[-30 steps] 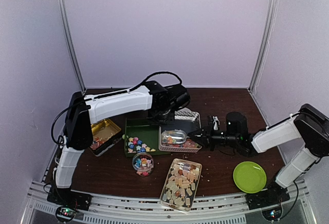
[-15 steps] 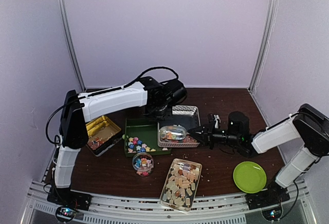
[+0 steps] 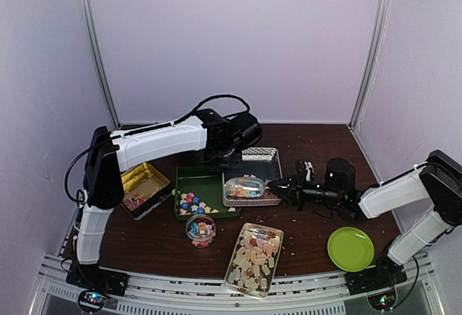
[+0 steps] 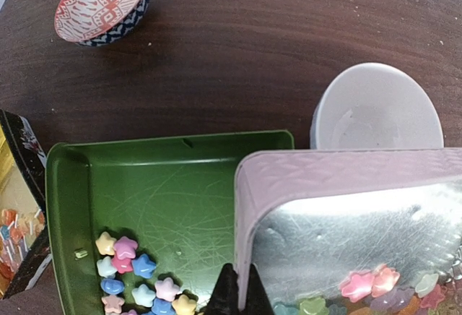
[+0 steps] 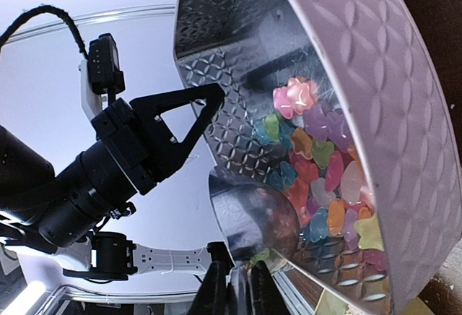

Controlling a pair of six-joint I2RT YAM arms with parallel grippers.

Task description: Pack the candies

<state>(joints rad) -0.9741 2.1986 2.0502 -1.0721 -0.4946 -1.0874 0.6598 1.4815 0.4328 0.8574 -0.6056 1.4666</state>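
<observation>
- Partly packed: candies heaped in tilted pink tin; more loose in green tray.
- Tin's rim pinched by left end effector; right end effector holds a clear scoop.
- Beige chunks in clear tray, likely unpacked.

walls: pale lilac panels | table: dark brown wood | light: soft, even

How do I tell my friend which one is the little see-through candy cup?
On the dark brown table, find the green tray in the middle. Right in front of it, nearer the front edge, stands a small clear cup of coloured star candies. Its neighbours, that tray and the long clear tray of beige chunks, are rectangular; the cup is round.
</observation>
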